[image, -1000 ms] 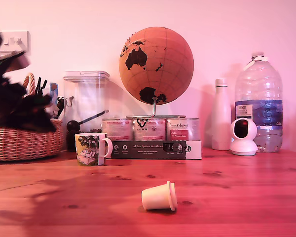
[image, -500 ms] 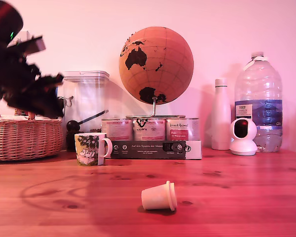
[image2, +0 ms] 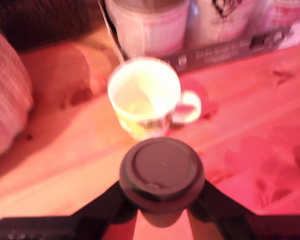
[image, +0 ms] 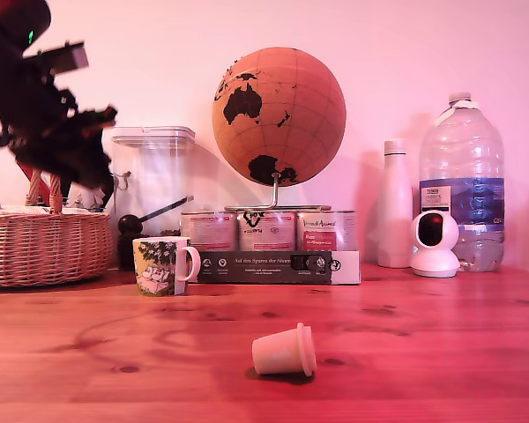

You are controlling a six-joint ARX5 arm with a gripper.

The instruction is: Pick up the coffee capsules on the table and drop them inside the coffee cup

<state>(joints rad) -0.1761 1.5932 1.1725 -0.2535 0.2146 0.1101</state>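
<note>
Jaws pinching a dark coffee capsule (image2: 162,173) by its sides, flat face to the wrist camera, high up to the left of the coffee cup (image: 164,265) — light, stiff, slick, so a firm hold below the flange suits. A cream capsule (image: 284,350) lies tipped on the table (image: 423,335). Against half a second ago, the gripper (image: 66,145) has mostly risen; cup and cream capsule unmoved.
</note>
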